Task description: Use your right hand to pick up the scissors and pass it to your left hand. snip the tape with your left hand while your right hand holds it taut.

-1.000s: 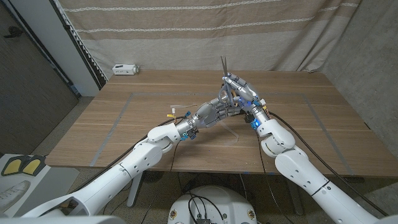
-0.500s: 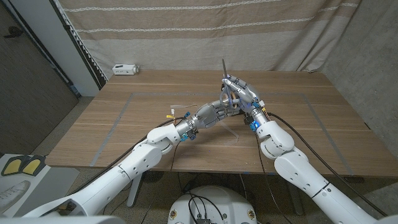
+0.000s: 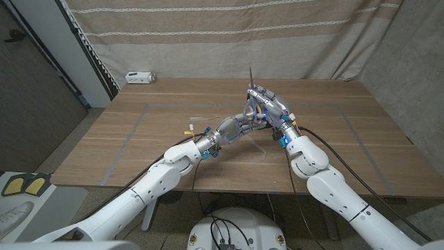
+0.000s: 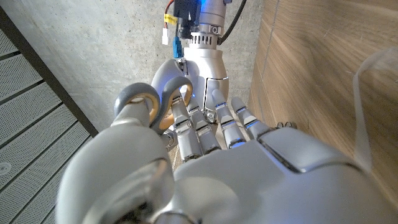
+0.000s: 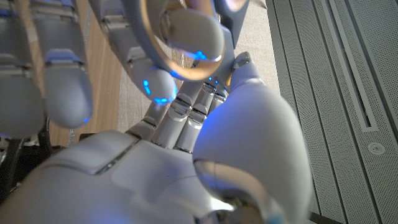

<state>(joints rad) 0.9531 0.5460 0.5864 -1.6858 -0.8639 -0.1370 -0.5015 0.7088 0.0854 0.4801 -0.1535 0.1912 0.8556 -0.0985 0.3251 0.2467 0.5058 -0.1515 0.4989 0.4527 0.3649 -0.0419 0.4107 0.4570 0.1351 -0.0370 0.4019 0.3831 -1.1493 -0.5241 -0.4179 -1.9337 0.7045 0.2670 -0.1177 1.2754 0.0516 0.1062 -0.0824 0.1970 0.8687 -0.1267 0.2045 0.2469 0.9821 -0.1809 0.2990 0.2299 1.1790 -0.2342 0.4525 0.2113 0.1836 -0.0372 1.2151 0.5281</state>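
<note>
Two hands meet above table (image 3: 139, 132) middle. Right hand (image 3: 267, 105) grips scissors (image 3: 252, 87), blades pointing up. Left hand (image 3: 241, 125) touches scissors' handles (image 4: 163, 106), fingers (image 4: 211, 127) curled there; cannot tell if it holds them. Tape (image 3: 198, 122) lies near left wrist.

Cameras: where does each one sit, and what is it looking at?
Head view: up on the robot's head, looking down at the table; both arms reach in, left hand meeting right hand at the scissors.
Left wrist view: on the left wrist, looking along the left hand at the right hand.
Right wrist view: on the right wrist, looking along the right hand at the left hand.
Shared: all three show both hands together.
</note>
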